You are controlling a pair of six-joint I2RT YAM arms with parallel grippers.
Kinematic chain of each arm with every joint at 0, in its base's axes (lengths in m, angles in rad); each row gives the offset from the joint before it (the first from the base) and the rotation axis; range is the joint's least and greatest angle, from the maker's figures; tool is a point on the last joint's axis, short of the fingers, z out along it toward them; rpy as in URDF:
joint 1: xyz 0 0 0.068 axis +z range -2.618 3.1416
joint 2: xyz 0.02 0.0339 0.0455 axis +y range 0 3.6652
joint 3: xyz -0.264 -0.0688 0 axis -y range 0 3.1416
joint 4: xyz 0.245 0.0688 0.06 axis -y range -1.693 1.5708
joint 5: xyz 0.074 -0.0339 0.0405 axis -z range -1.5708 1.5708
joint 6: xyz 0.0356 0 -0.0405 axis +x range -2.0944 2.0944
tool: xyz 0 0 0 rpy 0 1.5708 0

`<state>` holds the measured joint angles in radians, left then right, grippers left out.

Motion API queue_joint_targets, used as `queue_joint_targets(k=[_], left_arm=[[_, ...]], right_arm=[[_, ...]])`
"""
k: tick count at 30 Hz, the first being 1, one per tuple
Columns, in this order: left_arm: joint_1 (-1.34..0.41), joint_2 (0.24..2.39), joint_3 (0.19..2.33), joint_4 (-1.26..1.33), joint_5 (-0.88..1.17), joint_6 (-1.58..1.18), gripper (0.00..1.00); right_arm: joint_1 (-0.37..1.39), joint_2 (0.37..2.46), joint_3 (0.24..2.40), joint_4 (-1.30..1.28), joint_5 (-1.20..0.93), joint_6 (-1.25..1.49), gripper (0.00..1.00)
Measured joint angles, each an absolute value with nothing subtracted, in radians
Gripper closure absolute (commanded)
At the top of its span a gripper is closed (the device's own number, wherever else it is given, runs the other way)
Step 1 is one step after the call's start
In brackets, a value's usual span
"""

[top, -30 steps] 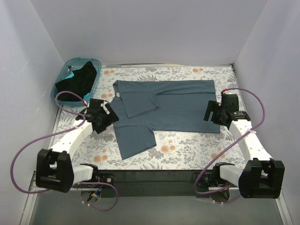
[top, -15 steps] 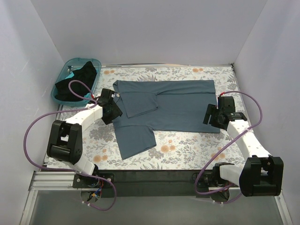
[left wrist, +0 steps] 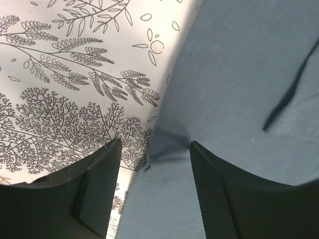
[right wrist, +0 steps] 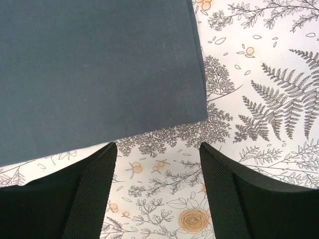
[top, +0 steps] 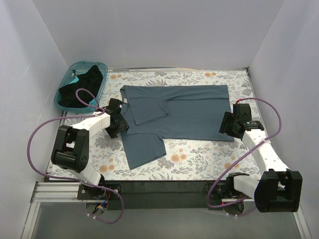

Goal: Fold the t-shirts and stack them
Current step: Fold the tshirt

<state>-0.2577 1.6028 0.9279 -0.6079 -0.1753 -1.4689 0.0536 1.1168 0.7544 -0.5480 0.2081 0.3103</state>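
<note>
The slate blue-grey t-shirt (top: 184,112) lay flat on the flower-printed table cover (top: 199,149), stretched between the two grippers. Its long axis ran across the table, collar end toward the left gripper (top: 118,124) and hem toward the right gripper (top: 229,124). One sleeve (top: 149,109) was turned in over the body; the other sleeve (top: 144,149) stuck out toward the arm bases.

It looked like thin, light, limp cloth that would sag and crease wherever it was not held. I judged it wanted a pinch at an edge or corner at both ends together, so that it would lift evenly.

In the left wrist view, the shirt's side edge sat between the parted fingers, a small pucker of cloth just ahead of them, though nothing was clamped. In the right wrist view, those fingers were apart too, over bare pattern. The hem corner lay just in front of them, untouched.

Beyond the left gripper, at the far corner, a black t-shirt (top: 84,82) lay heaped in the teal basket (top: 82,62), not yet folded.
</note>
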Motion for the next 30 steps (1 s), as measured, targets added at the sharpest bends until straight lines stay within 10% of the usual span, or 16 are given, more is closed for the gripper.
queue_joint_targets(k=[30], left_arm=[[-0.284, 1.586, 0.867, -0.537, -0.183, -1.451, 1.00]], right_arm=[[0.015, 1.181, 0.665, -0.574, 0.252, 0.377, 0.52]])
